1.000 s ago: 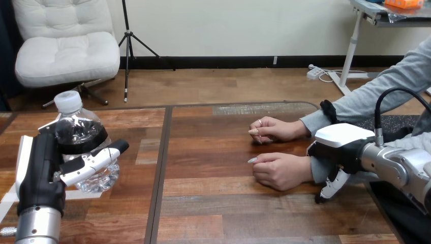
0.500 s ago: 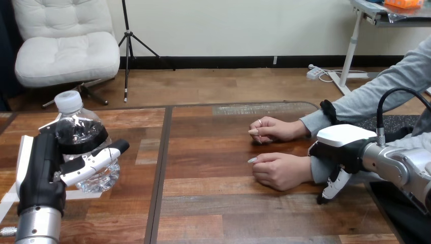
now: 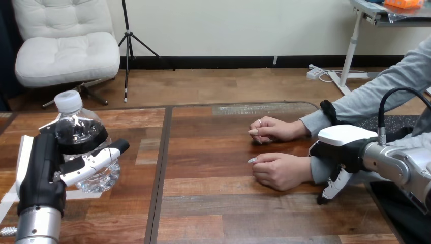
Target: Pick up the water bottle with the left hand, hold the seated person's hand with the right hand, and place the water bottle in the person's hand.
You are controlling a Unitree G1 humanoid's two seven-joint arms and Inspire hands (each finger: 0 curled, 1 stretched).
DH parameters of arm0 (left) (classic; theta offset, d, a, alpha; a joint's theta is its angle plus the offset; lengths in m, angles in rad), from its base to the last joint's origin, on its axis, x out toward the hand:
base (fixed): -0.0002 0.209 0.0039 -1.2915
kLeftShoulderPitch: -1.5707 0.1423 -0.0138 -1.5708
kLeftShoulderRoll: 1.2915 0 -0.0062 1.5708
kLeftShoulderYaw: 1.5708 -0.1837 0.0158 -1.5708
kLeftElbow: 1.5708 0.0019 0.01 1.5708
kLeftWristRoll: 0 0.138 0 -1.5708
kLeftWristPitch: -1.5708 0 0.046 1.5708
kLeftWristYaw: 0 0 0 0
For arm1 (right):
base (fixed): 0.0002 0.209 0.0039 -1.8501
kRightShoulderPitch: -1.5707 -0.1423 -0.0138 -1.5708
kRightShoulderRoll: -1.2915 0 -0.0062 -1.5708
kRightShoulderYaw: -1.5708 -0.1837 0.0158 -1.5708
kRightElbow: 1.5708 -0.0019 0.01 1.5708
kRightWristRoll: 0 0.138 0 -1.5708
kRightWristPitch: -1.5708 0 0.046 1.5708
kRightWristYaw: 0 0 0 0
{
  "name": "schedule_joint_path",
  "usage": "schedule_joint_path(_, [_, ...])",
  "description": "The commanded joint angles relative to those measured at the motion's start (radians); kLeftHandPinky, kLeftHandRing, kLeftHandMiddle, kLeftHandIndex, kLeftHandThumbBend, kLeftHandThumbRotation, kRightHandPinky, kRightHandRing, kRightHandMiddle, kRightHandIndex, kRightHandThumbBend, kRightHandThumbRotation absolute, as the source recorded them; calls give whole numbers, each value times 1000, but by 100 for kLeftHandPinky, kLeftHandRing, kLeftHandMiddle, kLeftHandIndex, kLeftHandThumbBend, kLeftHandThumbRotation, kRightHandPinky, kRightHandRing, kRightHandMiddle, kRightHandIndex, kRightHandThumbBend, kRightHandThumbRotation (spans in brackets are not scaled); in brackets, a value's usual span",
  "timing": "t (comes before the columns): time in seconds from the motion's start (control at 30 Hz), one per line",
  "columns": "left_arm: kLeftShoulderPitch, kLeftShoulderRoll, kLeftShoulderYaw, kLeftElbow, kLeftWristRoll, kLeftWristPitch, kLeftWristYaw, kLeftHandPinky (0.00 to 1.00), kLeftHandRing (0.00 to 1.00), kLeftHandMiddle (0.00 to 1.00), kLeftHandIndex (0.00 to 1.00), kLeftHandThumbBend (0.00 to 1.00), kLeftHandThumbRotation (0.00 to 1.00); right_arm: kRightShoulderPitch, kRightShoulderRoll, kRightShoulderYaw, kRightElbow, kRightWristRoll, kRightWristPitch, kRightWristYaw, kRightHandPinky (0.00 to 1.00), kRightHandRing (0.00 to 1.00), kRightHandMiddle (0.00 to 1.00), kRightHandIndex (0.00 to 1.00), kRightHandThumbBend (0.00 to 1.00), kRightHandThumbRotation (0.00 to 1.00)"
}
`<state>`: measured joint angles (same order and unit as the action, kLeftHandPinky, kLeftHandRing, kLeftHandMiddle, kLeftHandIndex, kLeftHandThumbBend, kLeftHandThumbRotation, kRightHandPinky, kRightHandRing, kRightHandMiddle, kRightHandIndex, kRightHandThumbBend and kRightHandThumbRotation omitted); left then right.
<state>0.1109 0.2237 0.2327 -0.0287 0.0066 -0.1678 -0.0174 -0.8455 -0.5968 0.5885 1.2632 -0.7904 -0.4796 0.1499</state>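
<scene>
At the left of the wooden desk [image 3: 218, 213], the left robot hand [image 3: 76, 168] is closed around a clear water bottle [image 3: 81, 134]. The bottle stands upright in that grip, white cap on top, over the desk's left part. I cannot tell whether its base touches the wood. Bottle and hand are where they were a second ago; nothing on this side has moved.

At the right, a seated person rests both hands on the desk, loosely curled, palms down. The person's near hand [image 3: 279, 170] lies closer to the robot, and the person's far hand [image 3: 277, 129] lies just beyond it. The two are close but apart.

The right robot hand [image 3: 345, 145] sits over the grey sleeve just behind the wrist of the near hand, its white back facing up. Over the last second it has drifted only slightly outward along the sleeve, towards the desk's right edge. I cannot tell whether it is closed on the wrist or merely lying against it.

That small shift suggests the right side is settling its hold, not reaching anew. The pick-up looks done. The bottle is well apart from the person, so carrying it across the desk is yet to come, and the near hand, now palm down, would probably need to turn over and open to receive it.
</scene>
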Motion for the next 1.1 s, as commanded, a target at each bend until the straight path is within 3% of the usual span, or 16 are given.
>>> schedule_joint_path(0.0, [-64, 23, 10, -36, -4, -43, -3, 31, 36, 40, 41, 68, 0, -87, -34, -28, -1, 25, 18, 16, 58, 68, 70, 69, 87, 26])
schedule_joint_path(0.63, [-66, 21, 12, -33, -1, -46, 0, 31, 36, 40, 41, 69, 0, -97, -40, -46, -5, 39, 23, 49, 61, 70, 71, 70, 88, 21])
schedule_joint_path(1.07, [-67, 23, 12, -30, 1, -45, -1, 30, 36, 39, 41, 70, 0, -100, -46, -50, -7, 53, 16, 52, 56, 62, 67, 67, 86, 15])
